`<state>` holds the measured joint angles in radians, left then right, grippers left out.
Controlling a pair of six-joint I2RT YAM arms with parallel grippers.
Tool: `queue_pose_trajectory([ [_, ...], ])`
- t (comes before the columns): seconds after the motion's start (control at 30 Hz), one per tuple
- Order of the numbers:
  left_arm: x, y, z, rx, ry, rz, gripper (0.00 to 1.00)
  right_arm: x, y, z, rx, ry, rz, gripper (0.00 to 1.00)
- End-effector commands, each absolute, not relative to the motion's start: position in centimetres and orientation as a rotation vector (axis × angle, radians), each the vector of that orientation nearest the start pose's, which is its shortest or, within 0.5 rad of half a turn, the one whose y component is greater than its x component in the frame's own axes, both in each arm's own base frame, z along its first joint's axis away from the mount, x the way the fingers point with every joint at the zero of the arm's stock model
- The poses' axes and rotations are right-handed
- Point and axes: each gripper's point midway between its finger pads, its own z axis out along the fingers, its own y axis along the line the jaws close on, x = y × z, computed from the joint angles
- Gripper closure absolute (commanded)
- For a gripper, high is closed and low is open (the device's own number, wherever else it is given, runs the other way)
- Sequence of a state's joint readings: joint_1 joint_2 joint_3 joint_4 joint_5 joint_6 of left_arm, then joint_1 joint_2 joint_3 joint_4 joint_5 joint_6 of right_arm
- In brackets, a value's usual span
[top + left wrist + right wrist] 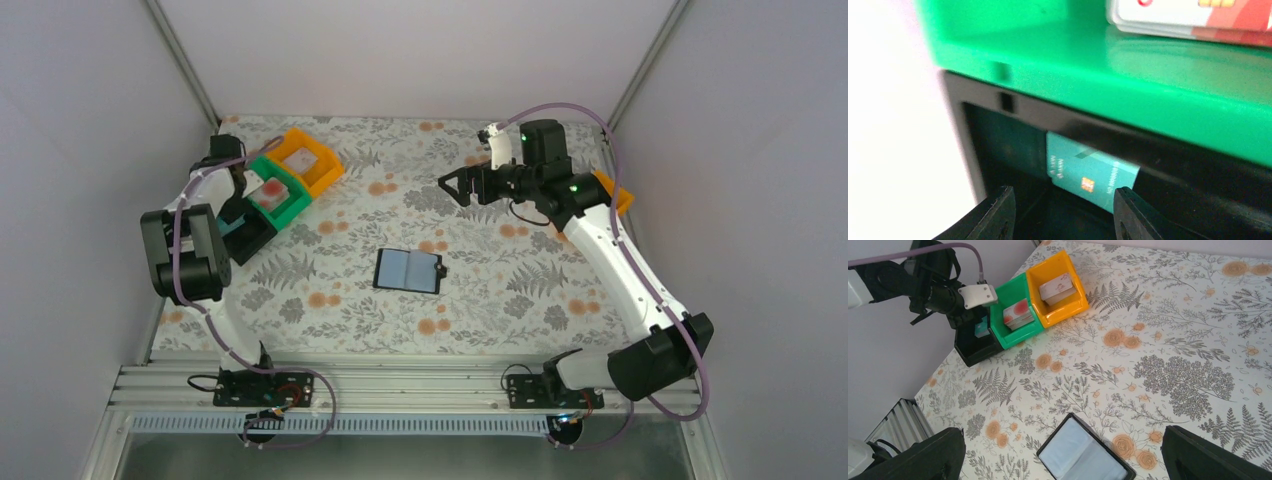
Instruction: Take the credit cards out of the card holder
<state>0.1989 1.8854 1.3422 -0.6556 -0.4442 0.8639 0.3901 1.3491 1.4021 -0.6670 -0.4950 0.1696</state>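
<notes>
Left jaws – partly open, nothing between fingertips (1000, 212). Just beyond them, teal credit card (1090, 175) sits inside black bin (960, 125) against its far wall, clear of both tips. Past that, green bin (1088, 55) butts against black bin; red credit card (1208, 17) lies in it.

Right jaws – spread wide, empty, hovering above tabletop (1158, 340). Directly below, between them: card holder (1083, 457), opened flat, grey-blue inside up. Far ahead: orange bin (1068, 270) beside green bin, left arm (933, 290) over black bin.
</notes>
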Motion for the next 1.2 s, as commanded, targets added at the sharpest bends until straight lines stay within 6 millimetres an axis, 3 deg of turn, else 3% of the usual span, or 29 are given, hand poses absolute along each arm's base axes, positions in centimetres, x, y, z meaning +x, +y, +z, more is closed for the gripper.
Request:
queue_pose_trajectory([
  [0.0, 41.4, 15.4, 12.4, 0.782, 2.708, 0.857, 0.48, 32.9, 22.2, 31.6, -0.538, 2.152, 0.867, 0.01],
  [0.13, 40.5, 14.8, 14.8, 0.818, 2.692, 0.827, 0.43, 33.1, 21.8, 30.2, -0.484, 2.206, 0.847, 0.01],
  [0.2, 40.5, 14.4, 17.0, 0.826, 2.656, 0.817, 0.4, 33.1, 21.3, 28.6, -0.44, 2.256, 0.824, 0.01],
  [0.27, 40.9, 13.3, 20.5, 0.801, 2.589, 0.752, 0.38, 33.0, 20.9, 26.5, -0.392, 2.321, 0.807, 0.01],
  [0.33, 41.1, 10.4, 24.5, 0.779, 2.504, 0.598, 0.37, 32.4, 21.0, 24.0, -0.35, 2.389, 0.831, 0.05],
  [0.4, 40.7, 6.3, 27.6, 0.772, 2.419, 0.428, 0.35, 31.2, 21.8, 20.7, -0.304, 2.466, 0.885, 0.13],
  [0.43, 40.3, 4.0, 28.3, 0.803, 2.389, 0.364, 0.34, 31.1, 22.3, 20.0, -0.295, 2.468, 0.904, 0.18],
  [0.47, 39.7, 1.8, 28.5, 0.842, 2.368, 0.331, 0.33, 30.4, 22.5, 18.0, -0.26, 2.512, 0.907, 0.22],
  [0.53, 38.2, -2.7, 27.5, 0.931, 2.346, 0.259, 0.29, 29.9, 22.9, 15.4, -0.181, 2.565, 0.895, 0.33],
  [0.6, 36.3, -7.6, 25.6, 1.023, 2.333, 0.06, 0.28, 29.1, 23.6, 13.6, -0.153, 2.616, 0.837, 0.4],
  [0.7, 33.9, -12.3, 22.7, 1.061, 2.341, -0.249, 0.27, 28.0, 24.6, 12.1, -0.132, 2.664, 0.741, 0.44],
  [0.87, 33.1, -15.7, 19.2, 0.942, 2.312, -0.52, 0.21, 25.8, 26.2, 9.8, -0.065, 2.713, 0.702, 0.46],
  [0.97, 31.9, -18.0, 17.6, 0.825, 2.316, -0.793, 0.19, 25.2, 27.2, 7.9, -0.049, 2.755, 0.669, 0.47],
  [1.07, 31.7, -18.7, 15.7, 0.726, 2.381, -0.909, 0.18, 25.1, 27.6, 6.0, 0.019, 2.789, 0.677, 0.48],
  [1.17, 30.9, -19.1, 12.4, 0.611, 2.475, -1.026, 0.16, 25.8, 28.0, 5.7, 0.055, 2.774, 0.683, 0.48],
])
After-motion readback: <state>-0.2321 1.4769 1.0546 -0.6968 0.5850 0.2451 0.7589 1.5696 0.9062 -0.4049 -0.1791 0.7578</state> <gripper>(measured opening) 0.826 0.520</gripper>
